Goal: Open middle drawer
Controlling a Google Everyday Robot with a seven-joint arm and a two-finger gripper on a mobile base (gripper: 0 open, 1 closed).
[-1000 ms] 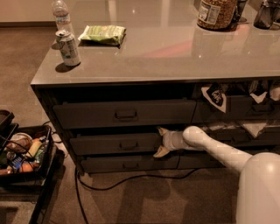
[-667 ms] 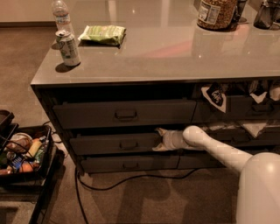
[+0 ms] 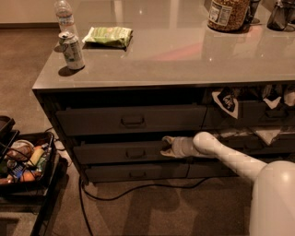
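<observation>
The middle drawer [image 3: 106, 153] is a wide dark grey front with a small loop handle [image 3: 135, 153] at its centre. It sits between a taller-fronted top drawer [image 3: 92, 120] and a slim bottom drawer [image 3: 110, 173] on the left side of the counter. It stands slightly proud of the cabinet. My gripper [image 3: 166, 145] is at the right end of the middle drawer's front, by its top edge, to the right of the handle. My white arm [image 3: 230, 159] reaches in from the lower right.
On the counter top [image 3: 184, 50] stand a soda can [image 3: 71, 50], a water bottle [image 3: 64, 14], a green snack bag [image 3: 108, 36] and a jar [image 3: 228, 13]. A black bin of items [image 3: 23, 161] stands on the floor at left. A cable [image 3: 138, 186] runs along the floor. Cloths hang from the right-hand drawers [image 3: 226, 101].
My gripper has nearly closed, staying in place at the middle drawer's front. The drawer front looks about the same.
</observation>
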